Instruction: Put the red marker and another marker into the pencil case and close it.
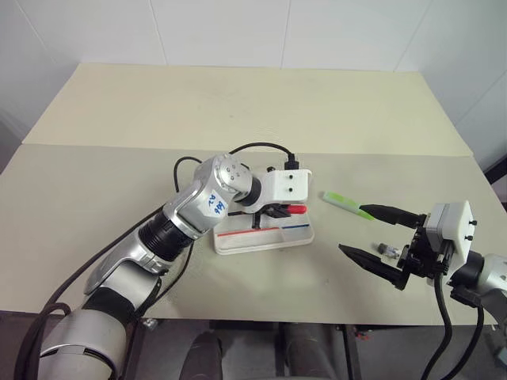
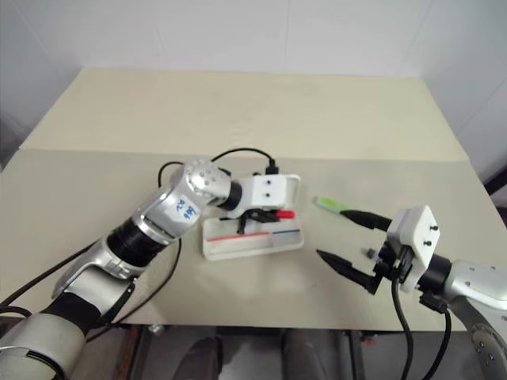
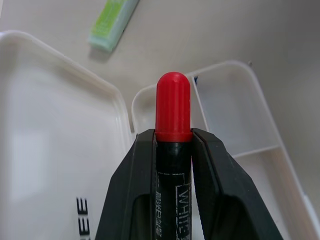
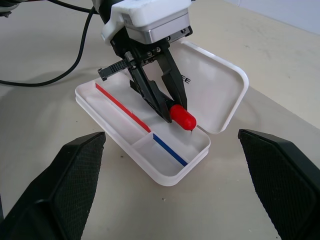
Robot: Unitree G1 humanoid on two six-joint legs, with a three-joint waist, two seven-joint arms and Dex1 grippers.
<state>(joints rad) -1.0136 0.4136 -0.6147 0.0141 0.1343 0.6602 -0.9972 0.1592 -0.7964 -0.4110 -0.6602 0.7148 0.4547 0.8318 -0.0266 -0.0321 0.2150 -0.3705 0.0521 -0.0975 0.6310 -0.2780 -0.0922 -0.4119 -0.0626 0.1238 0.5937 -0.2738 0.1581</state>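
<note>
Silver-and-black arms — black cables, white wrist housings, black claws.

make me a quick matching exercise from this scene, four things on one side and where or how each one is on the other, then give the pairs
Things:
1. red marker
2. green highlighter
3. pencil case
4. right gripper

States:
A. lying loose on the table beside the case
B. open, holding nothing
C. lid open, on the table
D. clamped in the left gripper over the case

Pairs: 1-D, 2-A, 3-C, 4-B
</note>
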